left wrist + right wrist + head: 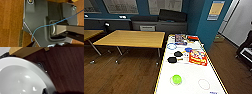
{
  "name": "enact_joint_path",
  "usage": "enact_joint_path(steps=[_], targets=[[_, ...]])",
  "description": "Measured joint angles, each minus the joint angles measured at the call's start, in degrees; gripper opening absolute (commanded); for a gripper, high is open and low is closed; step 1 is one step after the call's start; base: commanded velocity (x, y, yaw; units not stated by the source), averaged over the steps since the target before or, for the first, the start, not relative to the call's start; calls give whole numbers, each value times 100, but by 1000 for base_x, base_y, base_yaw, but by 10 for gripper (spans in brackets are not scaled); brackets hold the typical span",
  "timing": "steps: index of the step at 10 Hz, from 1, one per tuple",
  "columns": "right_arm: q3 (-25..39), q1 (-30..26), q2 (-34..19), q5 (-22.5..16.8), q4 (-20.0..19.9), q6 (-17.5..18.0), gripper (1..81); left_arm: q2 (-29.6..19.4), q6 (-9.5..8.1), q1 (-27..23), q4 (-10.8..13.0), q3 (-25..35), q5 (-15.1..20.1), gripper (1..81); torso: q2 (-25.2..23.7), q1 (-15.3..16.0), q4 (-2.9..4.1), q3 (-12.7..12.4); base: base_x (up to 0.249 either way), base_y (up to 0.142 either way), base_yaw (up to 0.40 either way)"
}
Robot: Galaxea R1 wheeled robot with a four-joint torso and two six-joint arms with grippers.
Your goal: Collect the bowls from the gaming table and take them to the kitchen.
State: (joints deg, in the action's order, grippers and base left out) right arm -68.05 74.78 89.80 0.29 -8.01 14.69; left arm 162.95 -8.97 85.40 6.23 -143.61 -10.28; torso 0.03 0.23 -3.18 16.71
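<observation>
Office break room: wooden tables [132,38], wall posters [121,6], teal walls [204,27].

The robot base's wide dark grey plate [37,18] faces the left wrist camera. It has round fittings [30,1] at its corners. A pale jointed bar [70,29] comes out from a deep slot in the middle of the plate and runs off to one side. A small bent metal loop [54,29] sits where the bar starts. A thin blue cable [41,26] curves across the plate and over the bar. On the right arm, a small dark piece of the wrist [45,91] sits tight against a shiny white bowl [18,78]. That arm holds the bowl.
</observation>
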Motion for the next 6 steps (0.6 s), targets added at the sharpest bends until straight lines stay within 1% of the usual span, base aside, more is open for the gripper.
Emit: enact_joint_path(steps=[1, 2, 3, 4, 6], targets=[[-20, 516, 9, 519, -135, -238, 10, -132, 2, -1, 2, 245, -2, 811, 0, 0, 0, 0, 0, 0, 0], [-168, 1053, 89, 1023, -232, -446, 10, -333, 2, -12, 7, 546, -2, 811, -2, 0, 0, 0, 0, 0, 0], [-383, 1469, 256, 1406, -293, -592, 10, -597, 2, -32, 11, 890, -6, 811, -2, 0, 0, -2, 0, 0, 0], [-720, 1849, 566, 1902, -356, -741, 10, -892, 0, -72, 18, 1273, -6, 811, -2, -2, 0, -2, 0, 0, 0], [-1326, 2334, 1359, 2736, -425, -962, 10, -1565, 0, -124, 21, 2092, -80, 811, -2, -2, 0, -2, 0, 0, 0]])
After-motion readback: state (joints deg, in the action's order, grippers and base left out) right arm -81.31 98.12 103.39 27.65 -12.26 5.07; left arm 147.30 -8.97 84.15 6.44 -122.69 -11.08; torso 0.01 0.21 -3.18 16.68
